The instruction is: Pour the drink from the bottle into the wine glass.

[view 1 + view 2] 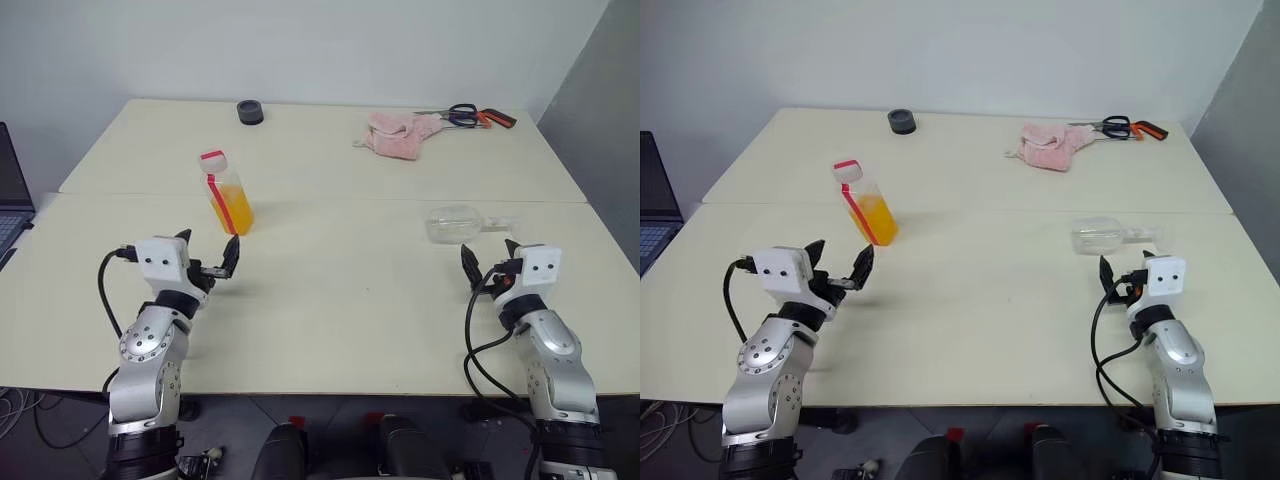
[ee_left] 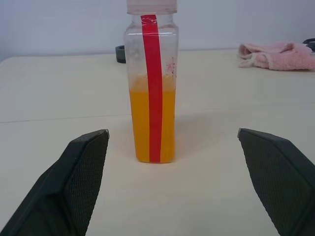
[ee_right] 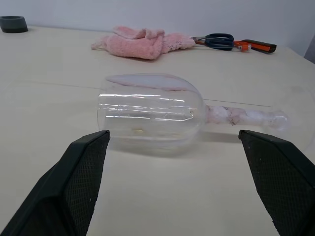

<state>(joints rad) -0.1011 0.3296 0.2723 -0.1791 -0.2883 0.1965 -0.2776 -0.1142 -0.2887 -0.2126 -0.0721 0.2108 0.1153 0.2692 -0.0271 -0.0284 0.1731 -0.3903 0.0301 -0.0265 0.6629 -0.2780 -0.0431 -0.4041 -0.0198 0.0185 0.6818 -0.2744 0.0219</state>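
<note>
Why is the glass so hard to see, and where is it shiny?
In the right wrist view the wine glass, lying on its side, shows white glare streaks across its bowl and a faint shadow beneath; in the left eye view it nearly blends into the pale table; in the left wrist view the bottle looks sharp, with a soft shadow beside it.

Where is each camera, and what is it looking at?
Left eye: on the head, looking down at the table; both arms show.
Right eye: beside it, same scene.
Left wrist: looks along the open left pincer at the upright bottle.
Right wrist: looks along the open right pincer at the glass, lying down.
Both wrist views share the pink cloth.
</note>
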